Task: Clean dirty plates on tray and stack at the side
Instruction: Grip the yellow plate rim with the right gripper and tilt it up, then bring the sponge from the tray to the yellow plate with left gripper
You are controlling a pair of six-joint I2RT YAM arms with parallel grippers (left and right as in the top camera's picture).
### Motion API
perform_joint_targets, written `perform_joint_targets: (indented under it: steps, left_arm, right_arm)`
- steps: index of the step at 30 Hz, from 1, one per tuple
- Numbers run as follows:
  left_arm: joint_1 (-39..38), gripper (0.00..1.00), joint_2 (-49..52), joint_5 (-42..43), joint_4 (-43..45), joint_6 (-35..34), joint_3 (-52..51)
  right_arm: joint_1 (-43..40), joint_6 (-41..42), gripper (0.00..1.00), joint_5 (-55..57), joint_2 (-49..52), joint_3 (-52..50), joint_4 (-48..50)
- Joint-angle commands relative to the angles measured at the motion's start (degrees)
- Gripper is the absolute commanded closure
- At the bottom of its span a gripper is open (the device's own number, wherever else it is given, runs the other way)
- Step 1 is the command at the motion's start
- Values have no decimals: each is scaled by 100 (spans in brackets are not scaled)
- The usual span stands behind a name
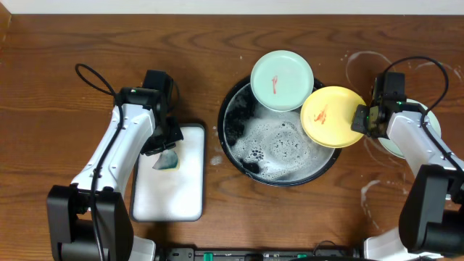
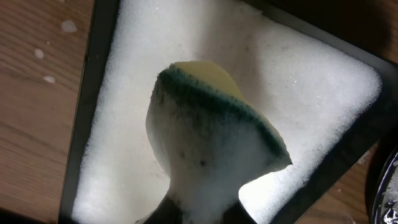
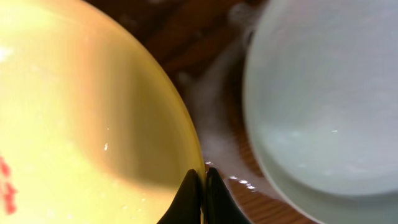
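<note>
While tight, tool [image 3: 202, 186] on yellow plate [image 3: 81, 106]

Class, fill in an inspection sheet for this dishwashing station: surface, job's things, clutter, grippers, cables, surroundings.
Surface: brown wood table, white soapy rings at right.
Job's things: black sudsy basin; mint plate and yellow plate on its rim, both red-smeared; second mint plate on the table.
Clutter: foam-filled rectangular tray.
Grippers: left gripper shut on sudsy sponge; right gripper pinching yellow plate's edge.
Cables: black loops on both arms.
Surroundings: nothing seen.

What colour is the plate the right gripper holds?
The plate is yellow; overhead view shows it best.
</note>
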Motion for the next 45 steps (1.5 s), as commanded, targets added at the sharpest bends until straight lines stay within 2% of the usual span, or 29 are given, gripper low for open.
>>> perform_joint_targets:
  steps: [1,8,12,17,24,30,33,40,45]
  left_arm:
    - [24,92,0,13,-33,122,-9]
    - [24,92,0,13,-31,120,-9]
    - [24,92,0,13,-33,120,-9]
    - [24,92,0,13,-33,120,-9]
    - [17,92,-2,35,-31,192,-9]
    - [11,93,-39,859,-39,944,131]
    - [-31,92,-195,1049,-7,999,240]
    - [-586,93,-538,1729,774,955,275]
    - [-1375,93,-343,1875,1794,374,273]
  right_arm:
    - [111,-111,99,-627,-413,-46,-155]
    - [680,-396,99,-1325,-1272,-46,-697]
    - [1172,-361,99,-1320,-1292,-55,-905]
    - [1711,-297,99,-1300,-964,-116,-798]
    - [1862,-297,99,-1303,57,-116,-588]
    - [1860,-109,99,-1281,667,-116,-199]
    - [1860,48,99,-1283,881,-116,-125]
    - [1860,48,99,-1281,1040,-116,-105]
    - [1860,48,99,-1283,1040,-116,-109]
